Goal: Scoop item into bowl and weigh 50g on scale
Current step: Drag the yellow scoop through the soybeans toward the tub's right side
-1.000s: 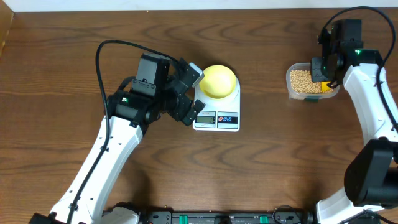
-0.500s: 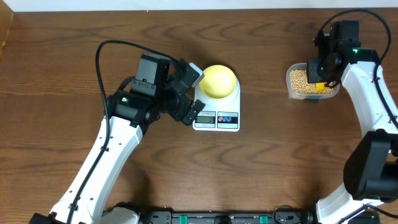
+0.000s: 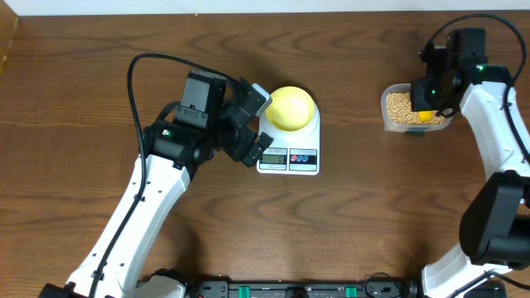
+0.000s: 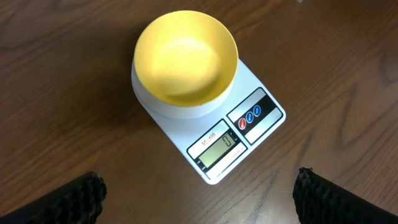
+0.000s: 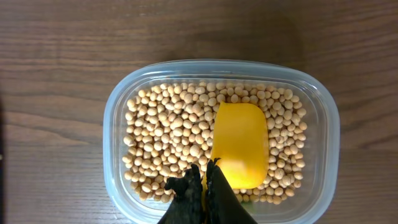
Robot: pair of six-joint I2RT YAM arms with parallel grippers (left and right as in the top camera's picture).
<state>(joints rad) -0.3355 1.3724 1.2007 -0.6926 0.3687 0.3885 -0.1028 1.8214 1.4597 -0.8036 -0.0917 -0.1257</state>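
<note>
Pale yellow-green bowl (image 4: 185,59) centred on white digital scale (image 4: 249,134), left fingers (image 4: 81,199) spread wide nearby, right fingers (image 5: 193,193) pinching yellow scoop (image 5: 239,143) resting on soybeans (image 5: 161,137) in clear tub (image 5: 323,124), wooden table (image 3: 83,83).

You had a clear rectangular plastic tub (image 5: 323,143) standing on the dark wood-grain counter (image 3: 356,232), toward its far right side. Your bright yellow scoop (image 5: 240,143) lay inside that tub, in its right half; its near end was hidden.
</note>
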